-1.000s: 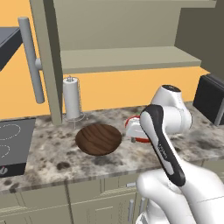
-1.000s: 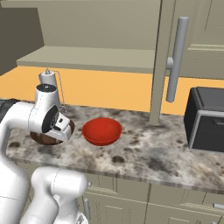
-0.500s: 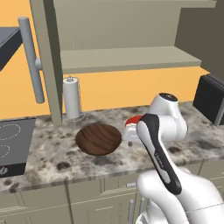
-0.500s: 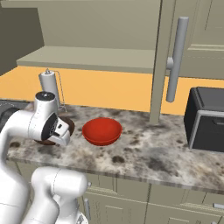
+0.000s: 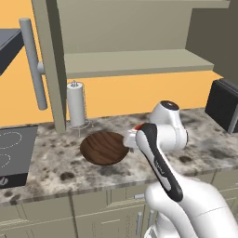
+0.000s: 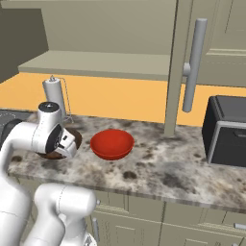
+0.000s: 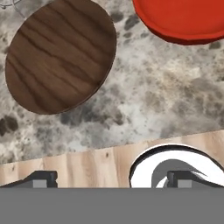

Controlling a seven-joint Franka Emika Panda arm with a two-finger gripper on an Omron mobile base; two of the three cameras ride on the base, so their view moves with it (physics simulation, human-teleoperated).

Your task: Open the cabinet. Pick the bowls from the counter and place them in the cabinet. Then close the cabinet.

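**Cabinet open, two bowls on the counter**

Side by side on the speckled counter [image 6: 158, 166], apart from each other: a wide brown wooden bowl [image 5: 104, 148] and a smaller red bowl [image 6: 112, 143], both upright and empty. Above them, the cabinet [image 5: 135, 42] with doors swung wide, shelf [image 6: 101, 65] bare, long bar handles [image 6: 193, 65] facing the room. Behind the brown bowl, near the left door's edge, a white paper-towel roll [image 5: 76, 98] on a wire stand. At the counter's left end, a black stovetop [image 5: 14, 153]; at the right end, a dark boxy appliance [image 6: 226, 130]. Low over the counter's front part, the gripper [image 7: 111, 178], pointed down, jaws spread wide and holding nothing, fingertips [image 7: 41, 178] at the frame's lower edge in the hand view. Just beyond them in that view, the brown bowl to the left and the red bowl's rim to the upper right, granite between.
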